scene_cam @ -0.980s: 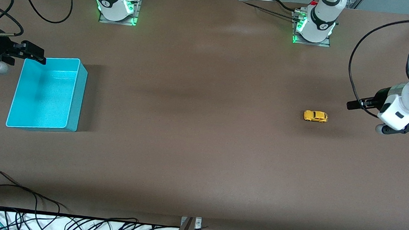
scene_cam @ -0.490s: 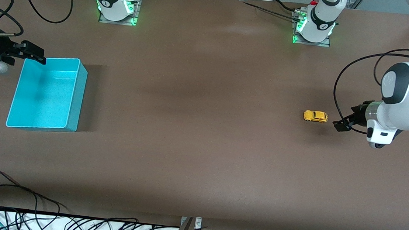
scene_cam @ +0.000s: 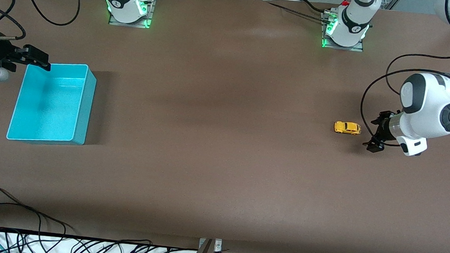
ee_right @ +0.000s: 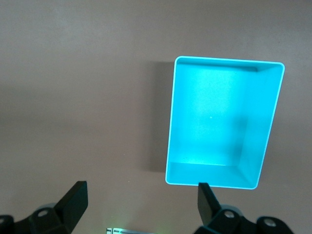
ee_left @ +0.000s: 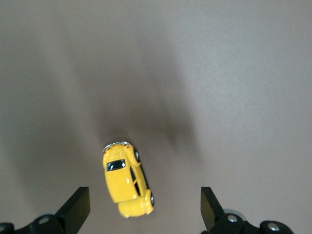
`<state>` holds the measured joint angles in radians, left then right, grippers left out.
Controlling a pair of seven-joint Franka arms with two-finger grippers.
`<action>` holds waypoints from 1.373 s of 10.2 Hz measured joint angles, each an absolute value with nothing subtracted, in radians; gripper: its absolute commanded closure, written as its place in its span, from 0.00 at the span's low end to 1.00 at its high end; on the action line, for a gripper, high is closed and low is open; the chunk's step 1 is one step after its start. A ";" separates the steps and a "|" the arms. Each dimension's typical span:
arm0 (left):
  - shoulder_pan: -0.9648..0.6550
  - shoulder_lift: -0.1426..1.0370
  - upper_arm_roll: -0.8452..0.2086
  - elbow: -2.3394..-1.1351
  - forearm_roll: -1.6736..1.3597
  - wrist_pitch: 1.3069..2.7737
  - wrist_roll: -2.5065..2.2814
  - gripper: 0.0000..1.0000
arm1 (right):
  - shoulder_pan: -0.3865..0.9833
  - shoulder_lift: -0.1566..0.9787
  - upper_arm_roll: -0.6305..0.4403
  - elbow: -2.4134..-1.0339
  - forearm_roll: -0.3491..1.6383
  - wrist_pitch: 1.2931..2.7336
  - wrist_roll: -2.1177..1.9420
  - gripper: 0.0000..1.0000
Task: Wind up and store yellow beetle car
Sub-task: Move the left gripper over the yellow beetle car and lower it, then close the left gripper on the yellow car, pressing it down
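Over the last second we see the left arm swing in from the table's edge and turn its wrist down, so the left gripper [scene_cam: 375, 133] now hangs low over the table just beside the yellow beetle car [scene_cam: 347, 128], where before it pointed across the table from well off to the side. We read this as the approach to the first grasp: the winding has not begun, and the storing waits on it.

The car stands on its wheels on the bare table [scene_cam: 222, 163], toward the left arm's end. From the gripper, in the front view, it sits at about nine o'clock, close but not touching. In the left wrist view the car [ee_left: 127, 180] lies between the two fingers [ee_left: 78, 207], nearer the one at seven o'clock, with its length running roughly from eleven to five.

The left gripper's jaws stand wide apart and hold nothing. The right gripper [scene_cam: 37, 58] waits with jaws spread and empty over the corner of the teal bin [scene_cam: 84, 106], unmoved. The bin is empty and well apart from the car.
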<state>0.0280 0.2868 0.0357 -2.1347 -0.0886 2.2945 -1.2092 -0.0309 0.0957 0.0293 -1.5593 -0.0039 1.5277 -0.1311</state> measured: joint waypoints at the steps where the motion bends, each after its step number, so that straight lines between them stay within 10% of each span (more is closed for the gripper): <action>1: 0.028 0.287 0.036 -2.175 -0.089 2.357 -1.252 0.05 | -0.031 0.096 0.029 -1.559 -0.004 1.528 -0.131 0.00; 10: 0.019 0.358 -0.004 -2.267 -0.089 2.491 -1.385 0.13 | -0.031 0.096 0.029 -1.559 -0.004 1.528 -0.132 0.00; 14: 0.019 0.361 -0.005 -2.274 -0.089 2.492 -1.389 0.76 | -0.031 0.096 0.029 -1.559 -0.004 1.528 -0.132 0.00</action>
<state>0.0190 0.3609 -0.0051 -2.2737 -0.0888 2.4918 -1.3893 -0.0309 0.0957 0.0293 -1.5593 -0.0039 1.5277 -0.1319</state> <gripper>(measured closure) 0.300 0.000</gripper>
